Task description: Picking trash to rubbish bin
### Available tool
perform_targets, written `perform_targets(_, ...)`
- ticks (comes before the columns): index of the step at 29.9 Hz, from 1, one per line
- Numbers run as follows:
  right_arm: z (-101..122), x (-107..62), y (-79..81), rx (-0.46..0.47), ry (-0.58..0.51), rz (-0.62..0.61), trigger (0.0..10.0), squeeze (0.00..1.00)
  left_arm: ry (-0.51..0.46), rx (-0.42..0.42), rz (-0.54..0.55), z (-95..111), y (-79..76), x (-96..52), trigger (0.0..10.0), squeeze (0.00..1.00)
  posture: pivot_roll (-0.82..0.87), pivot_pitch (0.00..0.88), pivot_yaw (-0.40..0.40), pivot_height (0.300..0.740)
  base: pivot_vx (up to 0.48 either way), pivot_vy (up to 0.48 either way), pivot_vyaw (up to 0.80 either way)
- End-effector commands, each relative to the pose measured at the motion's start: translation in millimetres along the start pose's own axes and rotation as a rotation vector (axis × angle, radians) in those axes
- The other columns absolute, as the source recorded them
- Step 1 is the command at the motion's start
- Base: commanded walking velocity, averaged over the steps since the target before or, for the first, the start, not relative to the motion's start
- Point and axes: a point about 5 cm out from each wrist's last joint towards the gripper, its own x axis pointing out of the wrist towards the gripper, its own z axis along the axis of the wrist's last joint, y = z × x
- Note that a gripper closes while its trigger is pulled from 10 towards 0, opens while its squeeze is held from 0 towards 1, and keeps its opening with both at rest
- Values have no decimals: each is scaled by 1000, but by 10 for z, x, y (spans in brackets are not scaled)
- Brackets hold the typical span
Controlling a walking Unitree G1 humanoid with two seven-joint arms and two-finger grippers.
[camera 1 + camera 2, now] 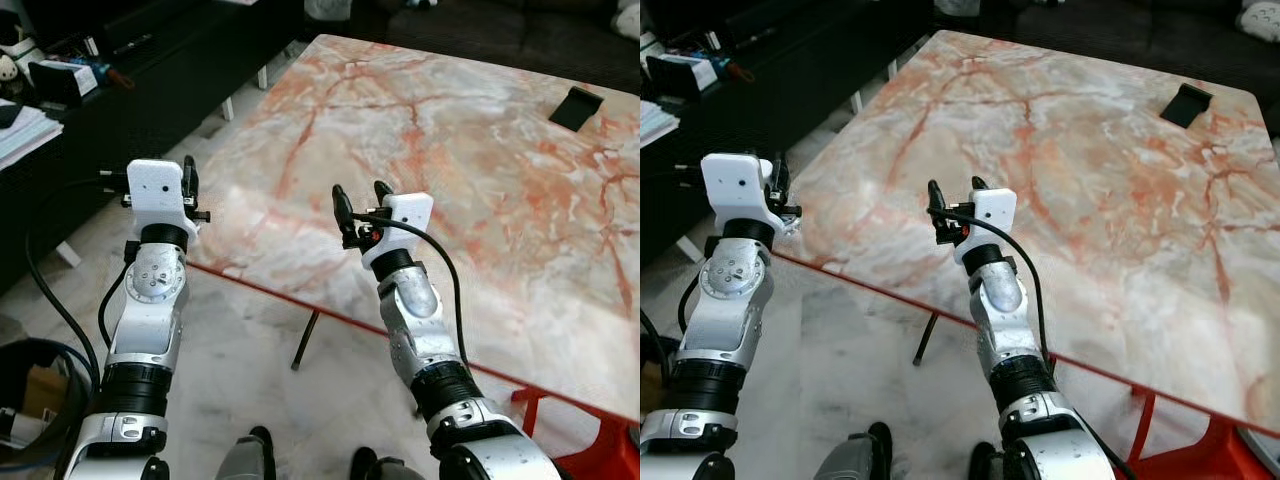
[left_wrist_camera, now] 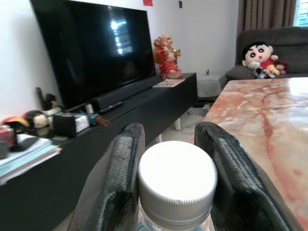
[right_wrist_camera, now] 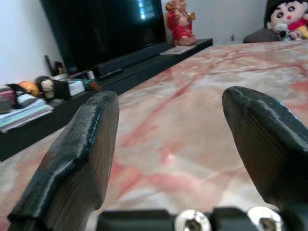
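The left hand (image 2: pixel 175 159) is raised off the near left corner of the marble counter (image 1: pixel 480 170), over the floor, and its two black fingers (image 2: pixel 118 178) are closed against the white ribbed cap of a bottle (image 2: pixel 177 185); the cap sits squarely between the pads, touching both. Only the cap and a sliver of clear neck can be made out, so the bottle's body and contents cannot be told. The right hand (image 1: pixel 357 205) is held above the counter's near edge, with its fingers (image 3: pixel 79 159) spread wide apart and nothing between them; bare marble shows through the gap. In the head view the left hand stands at about 9 o'clock from the right hand, the two well apart. A small black object (image 1: pixel 576 107) lies flat on the counter towards 1 o'clock, near the far right edge. A dark round container (image 1: pixel 30 400) with brown cardboard inside stands on the floor at 8 o'clock, beside the left arm. Along the wall at 10 o'clock runs a low black cabinet (image 2: pixel 144 103) carrying a television (image 2: pixel 96 43), a red figurine (image 2: pixel 167 57) and small clutter. A plush doll (image 2: pixel 257 57) rests on a grey sofa (image 2: pixel 274 41) beyond the counter's far end.
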Motion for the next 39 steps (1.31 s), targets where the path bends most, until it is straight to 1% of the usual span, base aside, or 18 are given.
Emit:
perform_targets(1,-5,-3,-25,-6,5,-6,10000,0,-12,2,11,33,22,-7,10000,0,121,133,-7,740,-274,0,0)
perform_targets(16,-26,-22,-48,-6,13,-13,10000,0,4,6,17,9,31,-36,10000,0,118,145,-10,740,-274,0,0)
perform_targets(21,-141,-74,-84,-10,74,-24,10000,0,83,25,1,-173,24,-124,10000,0,120,147,-14,740,-109,0,0)
perform_targets(22,-181,-98,-93,-6,91,-28,10000,0,110,35,-10,-252,19,-167,10000,0,119,147,-13,740,0,0,0)
perform_targets(24,-236,-134,-110,-5,115,-32,10000,0,145,26,-12,-350,21,-223,10000,0,118,150,-14,740,0,0,0)
perform_targets(26,-266,-155,-118,-7,128,-34,10000,0,168,16,-14,-406,23,-255,10000,0,118,150,-14,740,0,0,0)
perform_targets(28,-271,-158,-119,-7,130,-34,10000,0,172,15,-14,-413,23,-260,10000,0,118,150,-14,740,0,0,0)
perform_targets(29,-395,-249,-174,-2,189,-58,10000,0,247,16,-36,-600,19,-370,10000,0,119,154,-17,740,0,0,0)
perform_targets(30,-600,-422,-264,2,291,-97,10000,0,368,13,-62,-893,27,-582,10000,0,117,155,-19,740,0,0,0)
perform_targets(33,-782,-610,-345,1,390,-128,10000,0,470,26,-65,-1128,62,-793,10000,0,117,151,-19,740,0,0,0)
perform_targets(34,-893,-735,-387,17,455,-149,10000,0,523,24,-69,-1246,77,-911,10000,0,117,151,-21,740,0,0,0)
perform_targets(35,-920,-768,-397,23,472,-154,10000,0,536,20,-70,-1274,79,-941,10000,0,117,151,-21,740,0,0,0)
perform_targets(36,-1010,-878,-422,20,532,-167,10000,0,584,41,-73,-1365,99,-1040,10000,0,115,149,-22,740,0,0,0)
perform_targets(39,-1125,-1041,-462,13,613,-189,10000,0,652,57,-71,-1493,133,-1183,10000,0,106,147,-22,740,0,0,0)
